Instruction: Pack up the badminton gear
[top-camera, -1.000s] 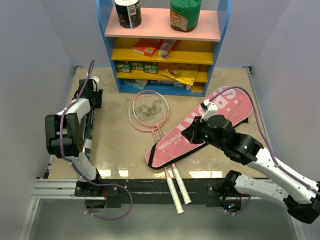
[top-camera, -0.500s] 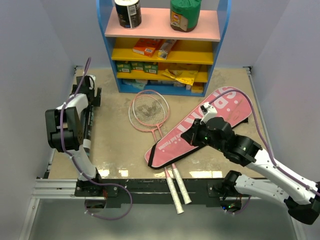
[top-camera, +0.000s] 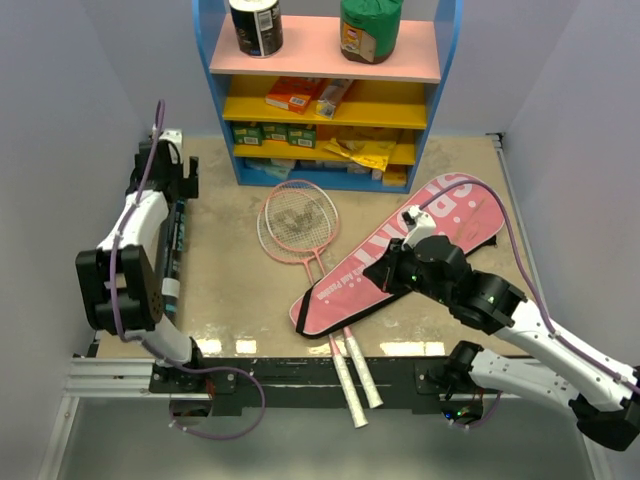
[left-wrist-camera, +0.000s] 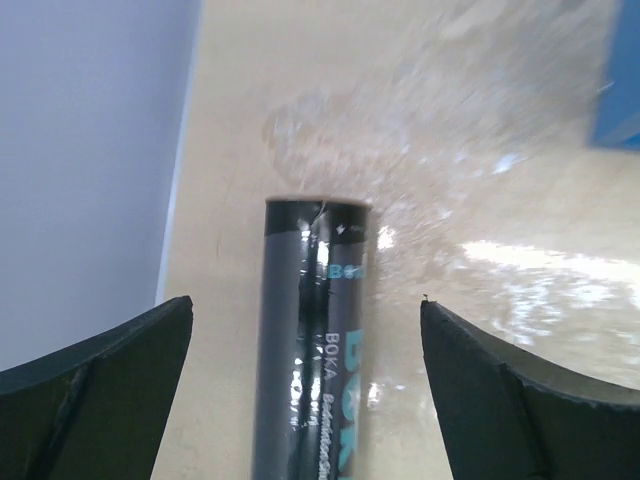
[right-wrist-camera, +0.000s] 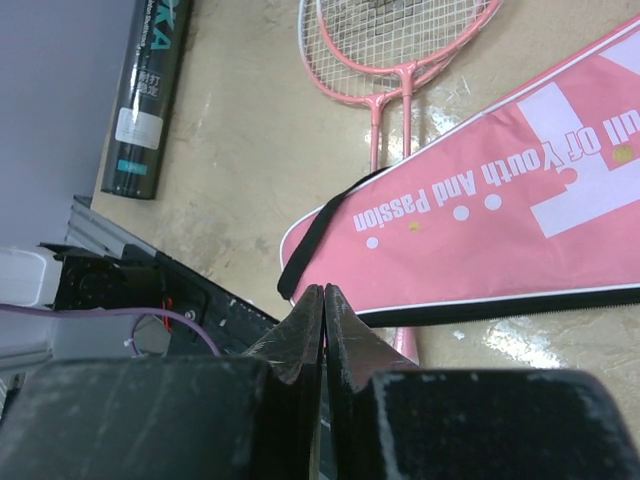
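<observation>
The long black tube (top-camera: 177, 245) lies along the table's left edge. My left gripper (top-camera: 163, 180) hovers over its far end, open, with the tube (left-wrist-camera: 315, 340) between the spread fingers (left-wrist-camera: 100, 370) and not touching them. The two pink rackets (top-camera: 297, 222) lie in the middle, with their white handles (top-camera: 355, 380) over the near edge. The pink bag (top-camera: 400, 255) lies across their shafts. My right gripper (top-camera: 385, 270) is shut and empty above the bag's narrow end (right-wrist-camera: 480, 210). The right wrist view also shows the rackets (right-wrist-camera: 390, 40) and the tube (right-wrist-camera: 150, 90). No shuttlecocks are in view.
A blue and yellow shelf unit (top-camera: 325, 90) with boxes, packets and two jars stands at the back. Grey walls close in the left and right sides. A metal rail (top-camera: 110, 375) runs along the near edge.
My left arm has risen, staying over the tube's far end. The right arm has barely moved.
</observation>
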